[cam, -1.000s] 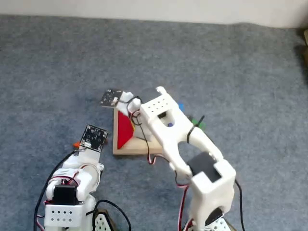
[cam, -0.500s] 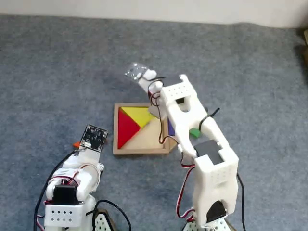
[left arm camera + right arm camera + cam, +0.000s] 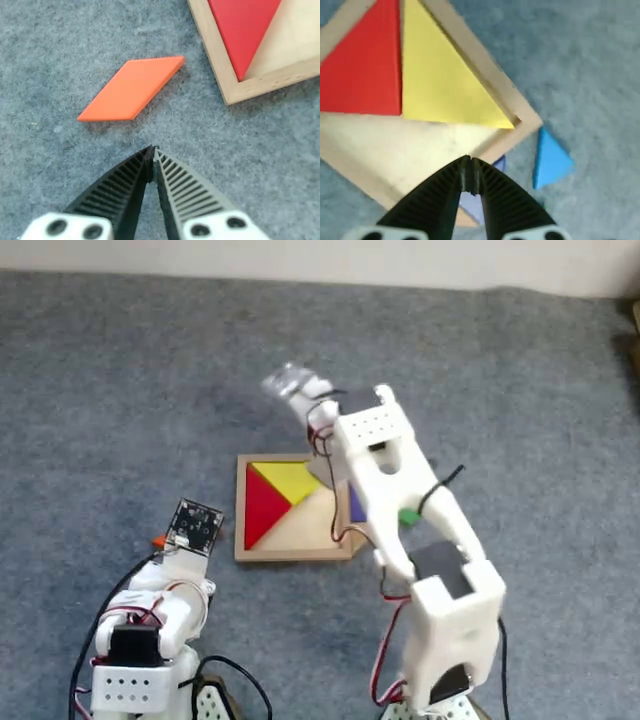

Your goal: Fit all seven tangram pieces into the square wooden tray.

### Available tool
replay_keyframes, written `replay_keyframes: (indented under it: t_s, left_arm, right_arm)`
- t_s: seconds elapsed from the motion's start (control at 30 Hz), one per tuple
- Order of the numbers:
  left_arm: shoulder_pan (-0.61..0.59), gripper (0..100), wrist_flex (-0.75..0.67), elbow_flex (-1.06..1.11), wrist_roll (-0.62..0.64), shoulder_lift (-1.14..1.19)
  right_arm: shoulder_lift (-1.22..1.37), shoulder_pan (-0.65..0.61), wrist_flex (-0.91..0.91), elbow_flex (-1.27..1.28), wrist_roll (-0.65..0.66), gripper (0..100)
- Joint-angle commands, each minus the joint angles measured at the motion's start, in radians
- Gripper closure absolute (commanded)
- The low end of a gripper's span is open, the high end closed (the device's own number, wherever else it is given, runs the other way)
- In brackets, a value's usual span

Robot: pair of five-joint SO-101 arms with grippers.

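Left gripper (image 3: 152, 148) is pinched shut on nothing, its tips low over the grey carpet (image 3: 45, 45); the orange parallelogram (image 3: 131, 88) lies flat just ahead of them, with a strip of carpet between it and the outer rim of the square wooden tray (image 3: 215, 60). Right gripper (image 3: 469, 159) is likewise clenched and empty, above bare wood of the tray floor near a corner, where the red triangle (image 3: 365, 75) and the yellow triangle (image 3: 445, 80) sit edge to edge inside the rim. Outside that corner, on the carpet, a blue triangle (image 3: 551, 160) lies near the rim, a purple piece (image 3: 499, 162) is partly hidden by the fingers, and a green piece (image 3: 408, 515) shows beside the right arm.
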Motion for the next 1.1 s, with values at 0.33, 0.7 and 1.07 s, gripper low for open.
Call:
replay_keyframes:
  t_s: [0.33, 0.7, 1.07]
  left_arm:
    - [0.015, 97, 0.003, 0.024, 0.008, -0.048]
    - [0.015, 97, 0.003, 0.024, 0.008, -0.048]
    - [0.015, 97, 0.003, 0.024, 0.008, -0.048]
  right_arm:
    - [-0.163, 0.205, 0.151, 0.027, -0.153, 81.8]
    - [-0.163, 0.252, 0.048, 0.219, 0.041, 78.6]
    - [-0.162, 0.300, -0.079, 0.335, 0.193, 75.1]
